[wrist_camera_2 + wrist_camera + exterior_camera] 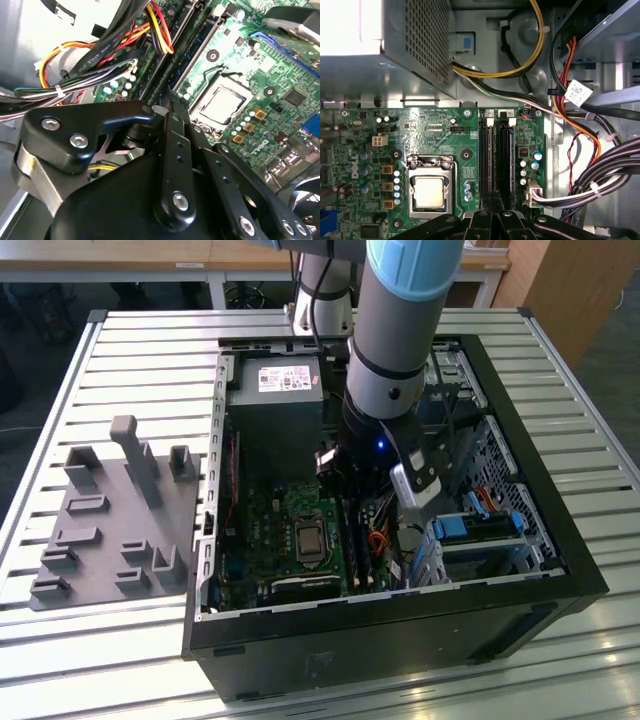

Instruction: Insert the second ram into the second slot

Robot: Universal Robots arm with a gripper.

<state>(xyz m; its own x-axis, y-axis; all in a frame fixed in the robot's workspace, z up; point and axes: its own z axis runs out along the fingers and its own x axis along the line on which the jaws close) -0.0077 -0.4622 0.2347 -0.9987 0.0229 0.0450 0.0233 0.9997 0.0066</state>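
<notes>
My gripper [492,212] sits right over the long slots [496,155], lined up along them; I cannot tell its grip.

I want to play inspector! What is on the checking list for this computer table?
Surface: slatted metal table, carrying an open computer case.
Job's things: two long memory slots beside the processor socket on the green board; what sits in them is hard to tell.
Clutter: grey tray with pegs on the table, at the exterior view's left of the case.
Grippers: gripper is down inside the case, right over the memory slots.
Cables: yellow, red, orange and black wire bundles run along the case beside the board, close to the slots.
Surroundings: wooden furniture behind the table.
</notes>
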